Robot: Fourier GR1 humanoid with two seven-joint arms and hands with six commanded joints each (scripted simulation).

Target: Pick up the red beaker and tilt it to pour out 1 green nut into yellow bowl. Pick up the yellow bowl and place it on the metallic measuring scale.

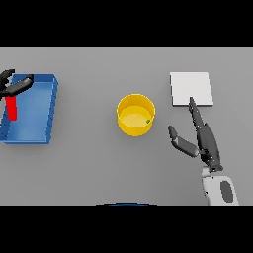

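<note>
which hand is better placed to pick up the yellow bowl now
Right. The open right hand lies just beside the round yellow bowl and the flat metallic scale; the left hand has let go of the red beaker in the blue tray.

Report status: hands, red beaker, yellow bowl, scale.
Left hand open, red beaker in blue tray. Right hand open, between round yellow bowl and flat metallic scale. Green nut in bowl. Path clear.

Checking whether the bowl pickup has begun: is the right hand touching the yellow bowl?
Apart. The head view shows bare grey table between the right hand, fingers straight, and the yellow bowl.
</note>
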